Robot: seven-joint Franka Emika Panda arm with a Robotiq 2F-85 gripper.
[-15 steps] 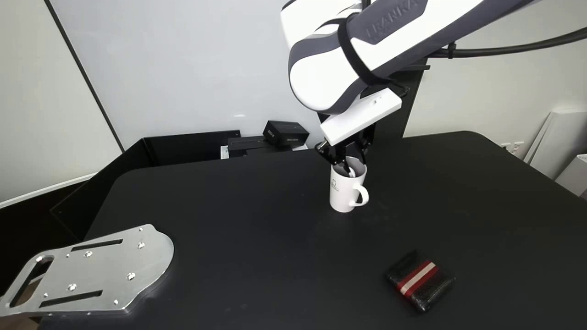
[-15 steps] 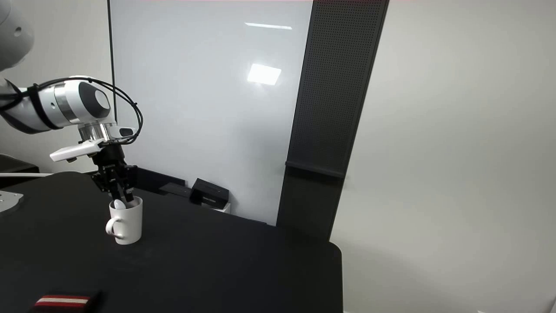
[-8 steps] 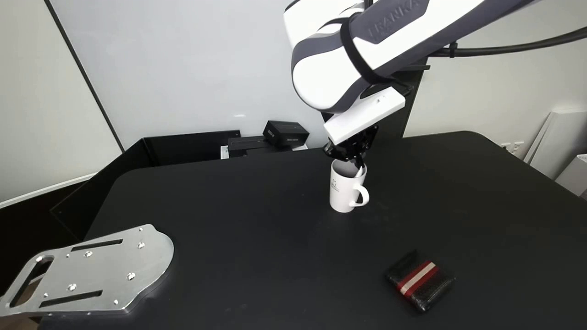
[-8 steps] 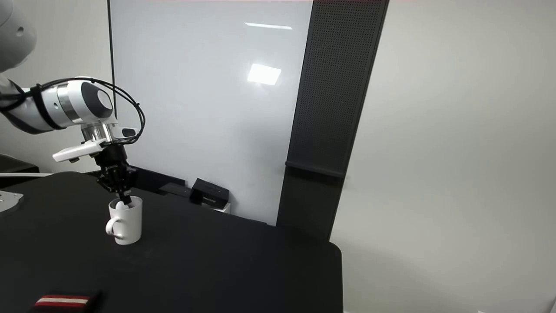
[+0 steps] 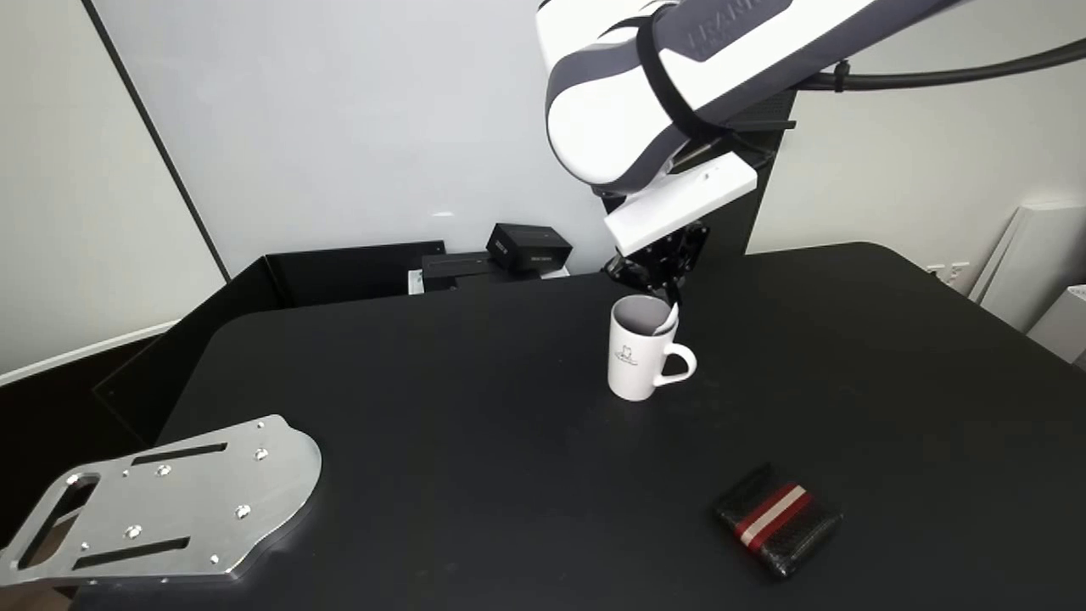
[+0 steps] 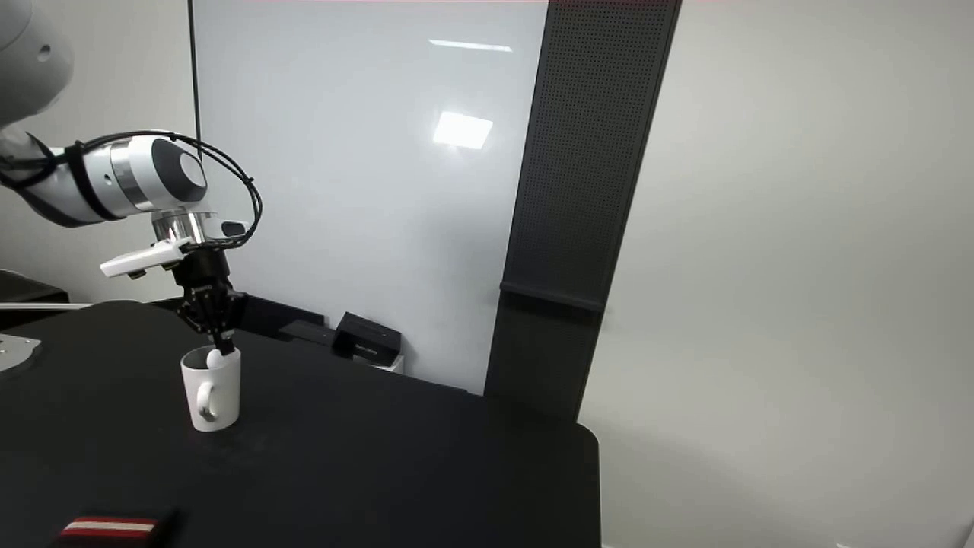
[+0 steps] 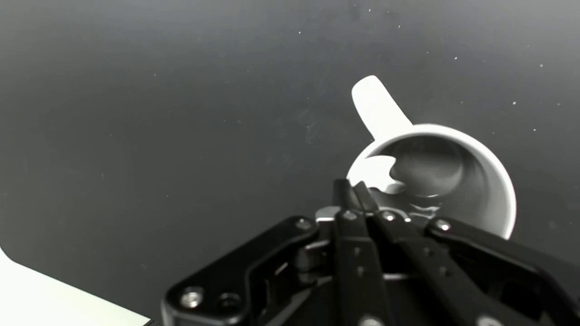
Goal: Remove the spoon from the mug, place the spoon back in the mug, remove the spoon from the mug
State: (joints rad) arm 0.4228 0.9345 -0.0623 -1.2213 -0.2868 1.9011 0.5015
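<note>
The white mug [image 5: 632,367] stands on the black table in both exterior views, its loop handle pointing sideways. Whether it leans slightly, I cannot tell. The pale spoon [image 5: 668,319] is at the mug's rim, its broad end visible against the inner wall and its lower part hidden inside. Just above that rim my gripper [image 5: 674,299] has its fingertips together on the spoon's broad end. In the wrist view the fingers [image 7: 343,194] meet at the tips beside the white spoon [image 7: 374,173], over the edge of the mug [image 7: 504,181]; the gripped part is mostly covered.
A flat black block with a red and white stripe [image 5: 776,519] lies near the table's front. The silver metal plate [image 5: 195,501] occupies the left side in that exterior view. Black boxes [image 5: 530,246] sit beyond the table's back edge, before the wall.
The gripper has gone from open to shut on the spoon and risen slightly. The spoon has shifted to the rim near the handle. The mug has turned and moved a little on the table.
</note>
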